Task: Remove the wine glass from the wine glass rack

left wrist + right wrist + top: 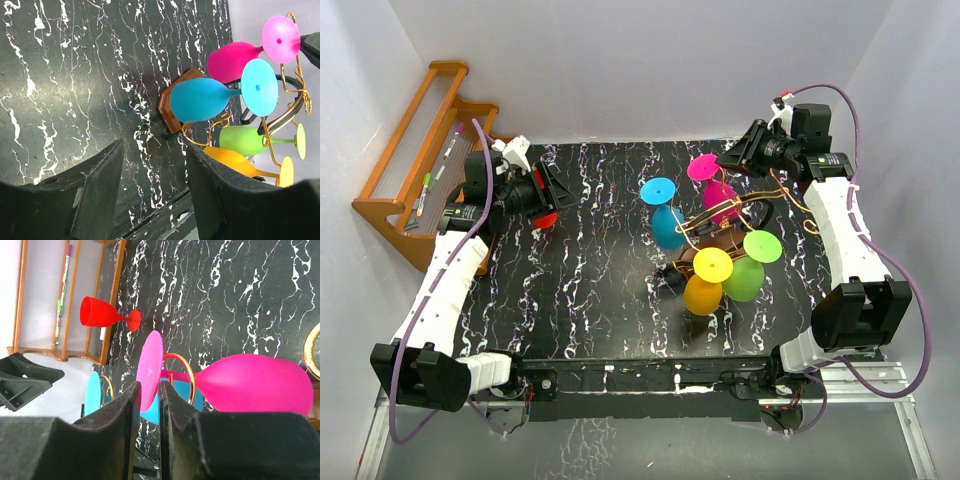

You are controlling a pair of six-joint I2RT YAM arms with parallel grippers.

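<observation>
Pink glass on the rack, its foot straddled by the right gripper.

Near the far-left corner of the tabletop (600, 300), the left gripper (154, 150) is half open and empty, with a red glass (100, 314) standing upright close by. Right of centre stands the wine glass rack (684, 262). The pink wine glass (250, 385) hangs foot-up at the rack's far end, where the right gripper (149, 390) straddles its foot.

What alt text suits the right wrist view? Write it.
The right gripper straddles the foot of a pink wine glass hanging on the gold rack. Beyond, a red glass stands upright on the black marbled table beside a wooden shelf.
</observation>
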